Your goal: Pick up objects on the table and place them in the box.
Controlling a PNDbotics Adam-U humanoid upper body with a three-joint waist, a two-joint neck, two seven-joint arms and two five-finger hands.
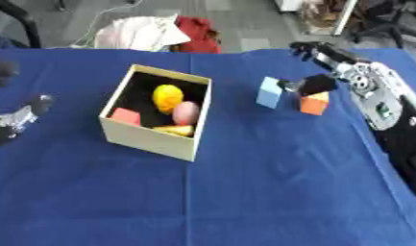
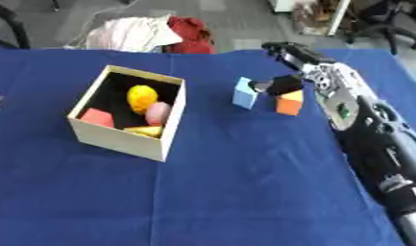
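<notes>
While right hand (image 1: 316, 84) tops orange block (image 1: 313, 104), blue block (image 1: 269, 92) beside, box (image 1: 152, 139) apart.

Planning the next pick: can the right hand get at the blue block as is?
Probably yes. The right hand is already over the orange block, and the blue block stands just beside that, apart from the box, with nothing between hand and block.

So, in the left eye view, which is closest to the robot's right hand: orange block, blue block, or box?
From the right hand:
1. Orange block, directly under it.
2. Blue block, just to its left.
3. Box, farthest, left of centre.
</notes>
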